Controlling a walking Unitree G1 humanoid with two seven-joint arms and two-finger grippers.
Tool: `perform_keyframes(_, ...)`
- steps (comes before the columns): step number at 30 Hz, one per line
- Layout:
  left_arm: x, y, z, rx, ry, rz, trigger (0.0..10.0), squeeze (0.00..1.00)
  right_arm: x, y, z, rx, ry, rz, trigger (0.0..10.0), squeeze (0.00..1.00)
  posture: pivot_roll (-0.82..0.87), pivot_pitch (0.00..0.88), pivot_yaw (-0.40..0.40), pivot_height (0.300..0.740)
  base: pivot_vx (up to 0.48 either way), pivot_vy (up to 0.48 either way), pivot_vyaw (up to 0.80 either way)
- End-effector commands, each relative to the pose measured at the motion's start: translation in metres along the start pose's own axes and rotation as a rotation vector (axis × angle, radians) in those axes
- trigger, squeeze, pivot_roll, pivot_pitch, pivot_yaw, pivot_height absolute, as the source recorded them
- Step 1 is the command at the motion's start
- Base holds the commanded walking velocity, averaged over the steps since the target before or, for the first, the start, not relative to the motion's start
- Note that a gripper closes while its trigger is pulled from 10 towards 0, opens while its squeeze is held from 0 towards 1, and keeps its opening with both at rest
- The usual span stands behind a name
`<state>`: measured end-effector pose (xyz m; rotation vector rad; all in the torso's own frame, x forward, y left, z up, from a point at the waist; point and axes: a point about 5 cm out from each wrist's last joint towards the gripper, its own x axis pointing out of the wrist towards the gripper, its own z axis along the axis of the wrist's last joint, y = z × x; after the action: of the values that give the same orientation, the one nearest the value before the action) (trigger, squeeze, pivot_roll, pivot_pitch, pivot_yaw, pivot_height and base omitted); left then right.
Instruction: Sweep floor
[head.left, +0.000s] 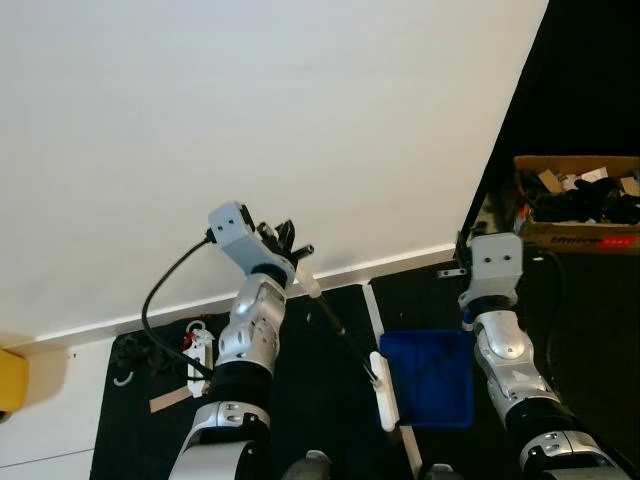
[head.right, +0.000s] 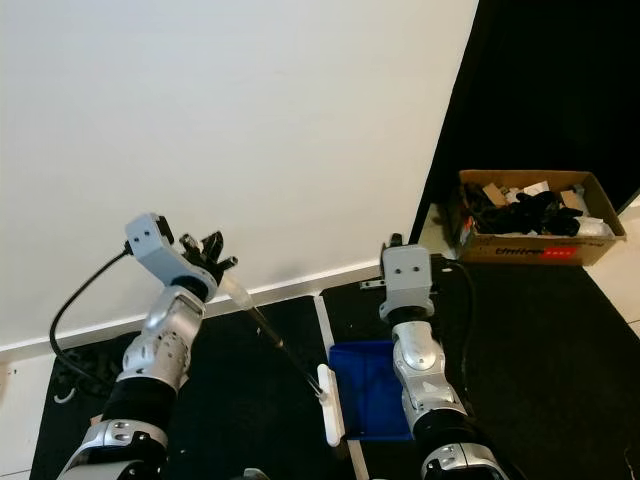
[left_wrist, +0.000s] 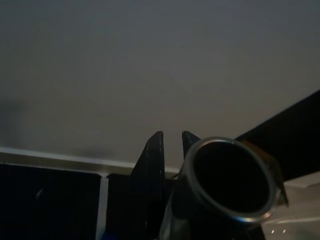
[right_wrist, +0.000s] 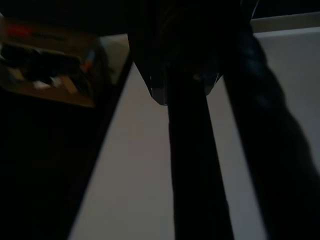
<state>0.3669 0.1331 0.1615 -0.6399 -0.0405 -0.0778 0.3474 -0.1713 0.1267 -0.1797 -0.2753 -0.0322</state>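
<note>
My left gripper (head.left: 288, 246) is raised in front of the white wall and is shut on the thin handle (head.left: 330, 315) of a brush. The handle slopes down to the right, to a white brush head (head.left: 386, 390) over the black floor. In the left wrist view the handle's round open end (left_wrist: 227, 182) sits beside my black fingers (left_wrist: 152, 155). A blue dustpan (head.left: 430, 380) lies right of the brush head. My right gripper (head.left: 469, 318) is held level, at the dustpan's upper right corner. It appears shut on the dark blue dustpan handle (right_wrist: 260, 125).
A cardboard box (head.left: 575, 212) of dark items stands at the right, on the black floor. Cables and a white power strip (head.left: 197, 352) lie at the lower left by the skirting. A yellow object (head.left: 10, 382) sits at the far left edge.
</note>
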Motion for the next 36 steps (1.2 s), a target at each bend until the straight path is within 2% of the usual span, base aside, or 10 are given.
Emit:
perform_keyframes(1, -0.003, 0.007, 0.018, 0.023, -0.051, -0.002, 10.0, 0.00, -0.003, 0.006, -0.004, 0.021, 0.015, 0.012, 10.0, 0.00, 0.07, 0.190, 0.104, 0.740, 0.000, 0.000, 0.00)
perform_keyframes(2, -0.003, 0.007, 0.018, 0.023, -0.051, -0.002, 10.0, 0.00, -0.003, 0.006, -0.004, 0.021, 0.015, 0.012, 10.0, 0.00, 0.07, 0.190, 0.104, 0.740, 0.000, 0.000, 0.00)
perform_keyframes(5, -0.007, 0.013, 0.035, 0.155, -0.076, -0.015, 10.0, 0.00, -0.003, 0.007, -0.005, 0.026, 0.016, 0.016, 10.0, 0.00, 0.07, 0.186, 0.107, 0.740, 0.000, 0.000, 0.00)
perform_keyframes(6, -0.015, 0.020, 0.058, 0.293, -0.110, -0.011, 10.0, 0.00, -0.005, 0.009, -0.006, 0.054, 0.021, 0.011, 10.0, 0.00, 0.08, 0.180, 0.115, 0.740, 0.000, 0.000, 0.00)
perform_keyframes(7, -0.015, 0.020, 0.058, 0.293, -0.110, -0.011, 10.0, 0.00, -0.005, 0.009, -0.006, 0.054, 0.021, 0.011, 10.0, 0.00, 0.08, 0.180, 0.115, 0.740, 0.000, 0.000, 0.00)
perform_keyframes(9, -0.028, 0.034, 0.083, 0.428, -0.128, 0.042, 10.0, 0.00, -0.008, 0.012, -0.009, 0.128, 0.032, -0.009, 10.0, 0.00, 0.09, 0.173, 0.121, 0.740, 0.000, 0.000, 0.00)
perform_keyframes(14, -0.044, 0.056, 0.106, 0.549, -0.163, 0.166, 10.0, 0.00, -0.011, 0.024, -0.008, 0.143, 0.018, 0.027, 10.0, 0.00, 0.11, 0.164, 0.123, 0.740, 0.000, 0.000, 0.00)
perform_keyframes(22, -0.060, 0.077, 0.108, 0.649, -0.111, 0.296, 10.0, 0.00, -0.004, 0.031, 0.000, 0.077, -0.025, 0.091, 10.0, 0.00, 0.12, 0.140, 0.113, 0.740, 0.000, 0.000, 0.00)
perform_keyframes(25, -0.065, 0.079, 0.105, 0.640, -0.095, 0.313, 10.0, 0.00, -0.001, 0.031, 0.003, 0.083, -0.031, 0.103, 10.0, 0.00, 0.12, 0.125, 0.099, 0.740, 0.000, 0.000, 0.00)
perform_keyframes(36, -0.067, 0.067, 0.093, 0.659, -0.070, 0.264, 10.0, 0.00, 0.005, 0.032, 0.012, 0.106, -0.074, 0.104, 10.0, 0.00, 0.11, 0.105, 0.086, 0.740, 0.000, 0.000, 0.00)
